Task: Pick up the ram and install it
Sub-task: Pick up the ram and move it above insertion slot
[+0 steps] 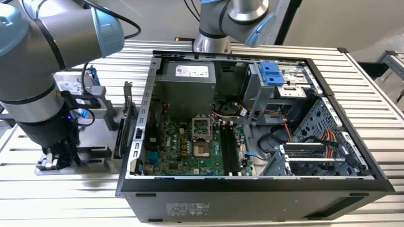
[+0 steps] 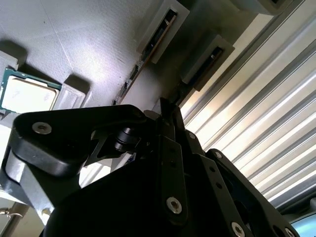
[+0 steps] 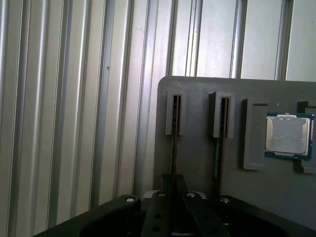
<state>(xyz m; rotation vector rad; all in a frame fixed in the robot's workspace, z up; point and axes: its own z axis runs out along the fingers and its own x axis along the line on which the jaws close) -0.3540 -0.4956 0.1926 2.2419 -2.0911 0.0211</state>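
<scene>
You are working in a robotics lab or test workshop, not a home or an office. It shows in the ribbed aluminium surface (image 1: 372,90), the grey-and-blue industrial arm (image 1: 38,71) over it, and the desktop computer case (image 1: 252,203) lying open with its motherboard (image 1: 189,146) bare. In the first wrist view a grey parts fixture (image 3: 197,163) holds ram (image 3: 219,148) on edge in slots, with a processor (image 3: 288,134) seated beside them

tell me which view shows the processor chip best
The first wrist view: the processor chip lies face-on on the grey holder. The second wrist view catches it at a steep slant, partly cut off.
</scene>
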